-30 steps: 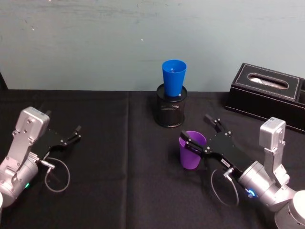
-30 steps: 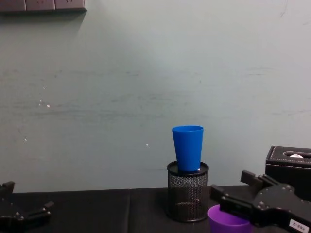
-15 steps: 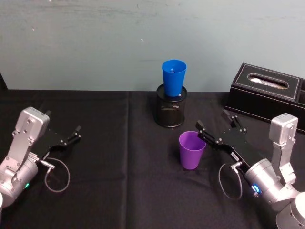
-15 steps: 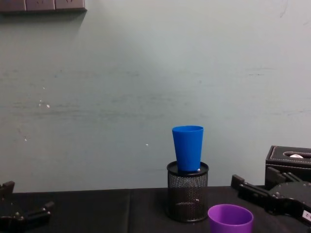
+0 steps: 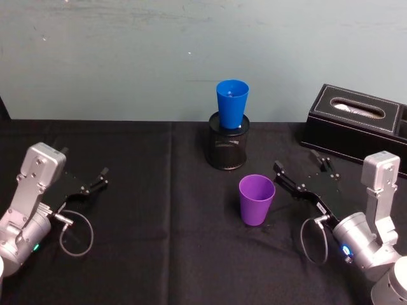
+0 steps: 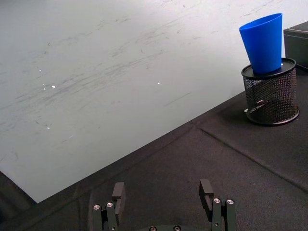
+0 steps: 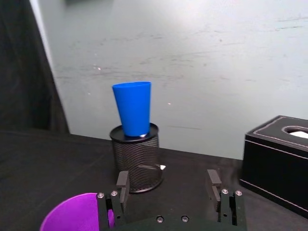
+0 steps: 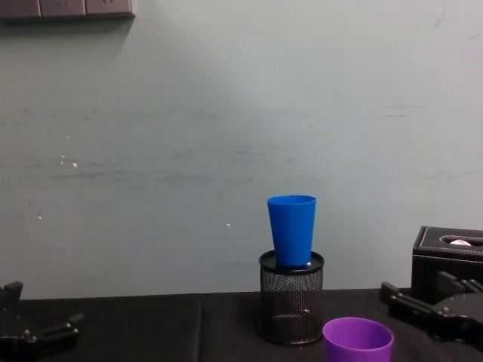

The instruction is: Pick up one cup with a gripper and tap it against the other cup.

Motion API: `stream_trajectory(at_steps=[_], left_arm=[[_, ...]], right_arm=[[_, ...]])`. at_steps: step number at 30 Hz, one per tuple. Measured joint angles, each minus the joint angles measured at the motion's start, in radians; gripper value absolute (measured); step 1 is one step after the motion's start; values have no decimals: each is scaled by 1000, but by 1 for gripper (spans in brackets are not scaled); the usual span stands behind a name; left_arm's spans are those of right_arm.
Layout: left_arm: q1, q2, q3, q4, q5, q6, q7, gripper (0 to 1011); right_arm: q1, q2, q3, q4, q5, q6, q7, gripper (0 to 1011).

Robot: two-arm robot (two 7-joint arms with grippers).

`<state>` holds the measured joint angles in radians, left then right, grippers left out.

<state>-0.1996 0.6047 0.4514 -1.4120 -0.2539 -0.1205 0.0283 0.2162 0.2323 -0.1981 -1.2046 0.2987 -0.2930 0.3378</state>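
The purple cup (image 5: 256,200) stands upright on the black table, its rim low in the chest view (image 8: 358,341) and in the right wrist view (image 7: 74,211). My right gripper (image 5: 296,161) is open, a little to the cup's right and clear of it (image 7: 168,175) (image 8: 416,285). The blue cup (image 5: 231,103) sits upright on top of an upturned black mesh pen holder (image 5: 227,149) behind the purple cup (image 8: 292,230) (image 7: 133,108) (image 6: 263,42). My left gripper (image 5: 84,162) rests open at the far left, holding nothing (image 6: 162,186).
A black tissue box (image 5: 356,124) lies at the back right, just behind the right gripper (image 8: 451,256). A pale green wall runs behind the table. A loose cable loops by the left arm (image 5: 76,235).
My right gripper had its fingers around the purple cup; it has drawn back to the right and away. The cup stays standing on the table. The left arm has not moved.
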Motion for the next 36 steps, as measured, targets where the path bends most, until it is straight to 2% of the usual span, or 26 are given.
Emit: stream_trajectory(at_steps=[8,16,22,36], left_arm=[[0,0,0,0,0,0,0,1011],[0,0,0,0,0,0,0,1011],[0,0,0,0,0,0,0,1011],[0,0,0,0,0,0,0,1011]], right_arm=[[-3,-13,21,4,-42,45,-48,1003],[-6,-23,35,3,-64,84,-76,1003],[-9,-29,45,2,-101,125,-112,1003],[-11,-35,53,1,-114,136,-121,1003]])
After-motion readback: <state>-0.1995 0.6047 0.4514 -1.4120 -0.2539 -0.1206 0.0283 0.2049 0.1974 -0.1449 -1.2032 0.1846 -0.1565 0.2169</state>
